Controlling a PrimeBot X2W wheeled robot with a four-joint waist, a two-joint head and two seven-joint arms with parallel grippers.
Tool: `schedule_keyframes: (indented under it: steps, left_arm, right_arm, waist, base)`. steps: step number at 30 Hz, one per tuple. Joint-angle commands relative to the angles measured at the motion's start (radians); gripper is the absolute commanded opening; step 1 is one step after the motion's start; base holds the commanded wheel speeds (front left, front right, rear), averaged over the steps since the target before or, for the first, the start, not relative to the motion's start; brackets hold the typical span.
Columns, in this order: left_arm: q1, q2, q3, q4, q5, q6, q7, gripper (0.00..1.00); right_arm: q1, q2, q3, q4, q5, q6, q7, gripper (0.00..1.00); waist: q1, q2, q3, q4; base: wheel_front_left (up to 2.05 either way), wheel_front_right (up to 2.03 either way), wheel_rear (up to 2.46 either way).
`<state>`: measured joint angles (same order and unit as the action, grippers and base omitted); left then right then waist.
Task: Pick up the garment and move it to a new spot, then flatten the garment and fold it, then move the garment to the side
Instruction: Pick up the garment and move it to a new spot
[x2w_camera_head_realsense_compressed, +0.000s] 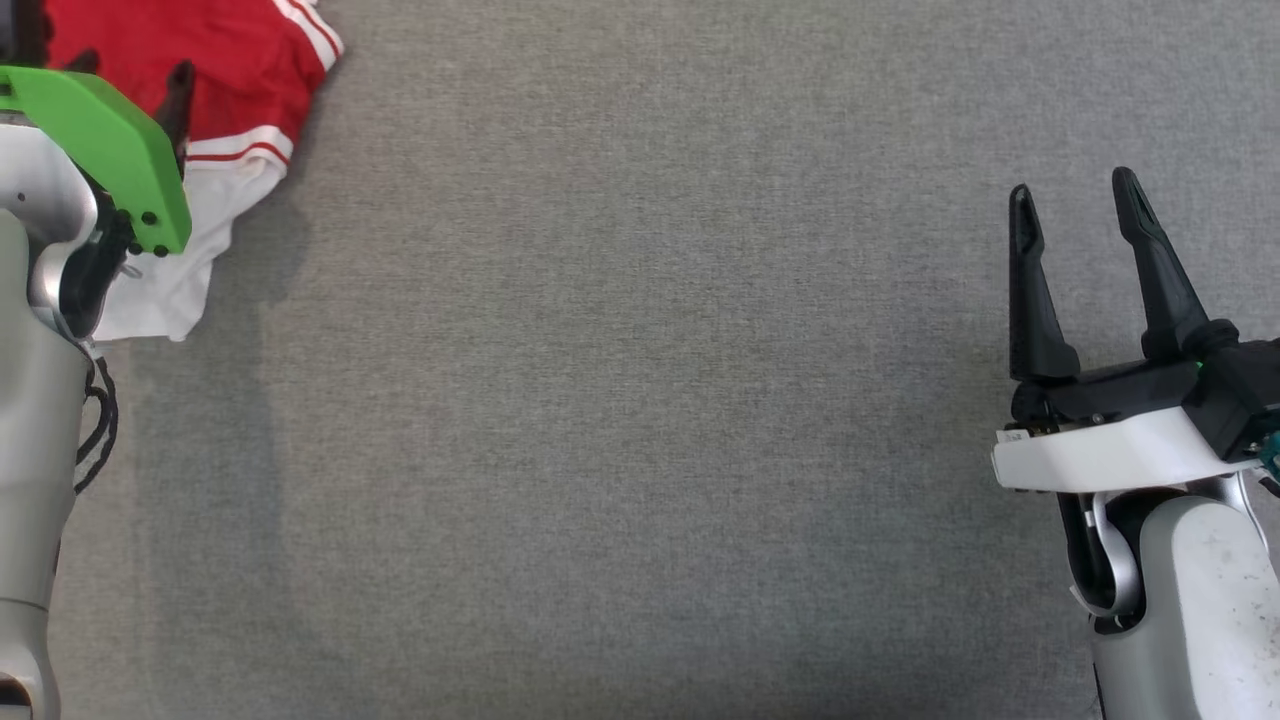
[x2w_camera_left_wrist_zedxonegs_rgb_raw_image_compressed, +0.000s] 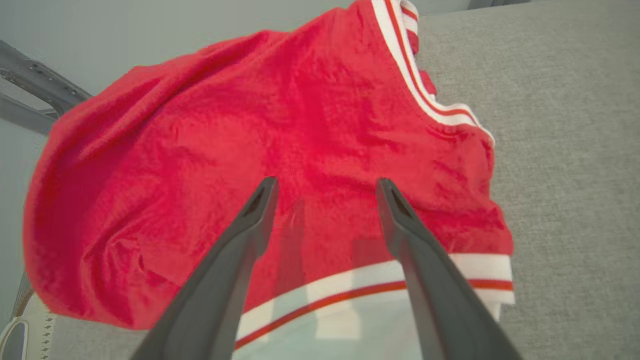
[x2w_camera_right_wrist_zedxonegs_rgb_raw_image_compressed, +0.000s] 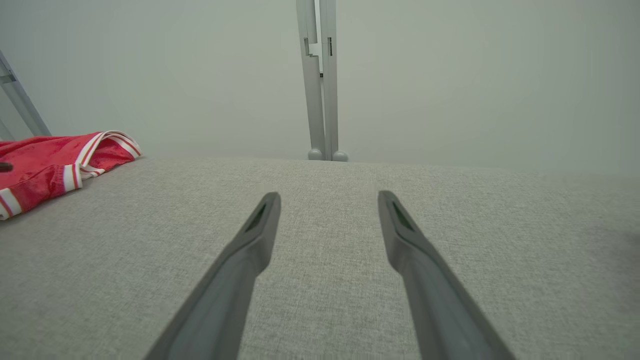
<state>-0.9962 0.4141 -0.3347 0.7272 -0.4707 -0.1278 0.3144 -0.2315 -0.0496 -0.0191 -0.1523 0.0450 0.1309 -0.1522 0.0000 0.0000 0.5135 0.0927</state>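
Nothing of the task looks done yet: no lift, no flattening, no fold. The pick-up is only being set up, so the whole sequence lies ahead.

Nearest the robot, the grey tabletop (x2w_camera_head_realsense_compressed: 640, 400) is bare cloth-like surface across its near and middle stretch, which leaves generous room for laying the garment out and folding it. On the robot's right, the right gripper (x2w_camera_head_realsense_compressed: 1072, 190) hovers over that bare surface with its fingers spread wide and nothing between them, well apart from the work.

Farther off, at the far left corner, the left gripper (x2w_camera_left_wrist_zedxonegs_rgb_raw_image_compressed: 327, 182) hangs over the garment (x2w_camera_left_wrist_zedxonegs_rgb_raw_image_compressed: 200, 150), fingers wide apart and closed on nothing. Whether the tips touch the cloth I cannot tell. The garment, red with white striped trim and a white part towards the robot, lies bunched and rumpled there.

That corner is the tight spot. In the left wrist view the red cloth reaches the tabletop's far and left edges and may hang slightly over, so a pull should probably go inward, toward the open middle. Beyond the far edge stand a pale wall (x2w_camera_right_wrist_zedxonegs_rgb_raw_image_compressed: 450, 75) and an upright grey post (x2w_camera_right_wrist_zedxonegs_rgb_raw_image_compressed: 320, 75), so there is little room to reach past
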Motion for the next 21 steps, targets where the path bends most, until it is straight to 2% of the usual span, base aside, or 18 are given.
schedule_keyframes:
  steps: [1, 11, 12, 13, 15, 16, 21]
  left_arm:
    - [-0.009, 0.009, -0.013, 0.010, -0.023, -0.003, 0.023, 1.00]
    - [0.014, 0.031, -0.063, 0.095, -0.080, -0.002, 0.137, 1.00]
    - [0.016, 0.032, -0.064, 0.099, -0.082, -0.002, 0.137, 0.97]
    - [0.016, 0.035, -0.066, 0.103, -0.081, 0.001, 0.131, 0.48]
    - [0.016, 0.043, -0.063, 0.105, -0.074, 0.008, 0.110, 0.04]
    - [0.015, 0.046, -0.062, 0.106, -0.072, 0.008, 0.101, 0.00]
    - [-0.013, 0.067, -0.064, 0.088, -0.044, 0.018, 0.006, 0.00]
  right_arm:
    - [-0.015, -0.002, 0.000, -0.012, 0.004, 0.000, -0.005, 1.00]
    - [-0.019, -0.002, -0.006, -0.023, 0.008, 0.000, -0.009, 1.00]
    - [-0.020, -0.002, -0.006, -0.022, 0.008, 0.000, -0.011, 1.00]
    - [-0.021, -0.002, -0.006, -0.020, 0.010, 0.000, -0.012, 1.00]
    - [-0.022, -0.002, -0.007, -0.013, 0.013, 0.000, -0.017, 1.00]
    - [-0.023, -0.002, -0.008, -0.009, 0.013, 0.000, -0.019, 1.00]
    - [-0.021, -0.002, -0.010, 0.017, 0.024, 0.000, -0.037, 1.00]
  waist:
    - [0.0000, 0.0000, 0.062, -0.058]
    - [0.0000, 0.0000, 0.074, -0.066]
    - [0.0000, 0.0000, 0.073, -0.066]
    - [0.0000, 0.0000, 0.071, -0.066]
    - [0.0000, 0.0000, 0.063, -0.065]
    - [0.0000, 0.0000, 0.059, -0.064]
    - [0.0000, 0.0000, 0.003, -0.064]
  base:
    - [0.00, 0.00, 0.00]
    - [0.00, 0.00, 0.00]
    - [0.00, 0.00, 0.00]
    - [0.00, 0.00, 0.00]
    - [0.00, 0.00, 0.00]
    - [0.00, 0.00, 0.00]
    - [0.00, 0.00, 0.00]
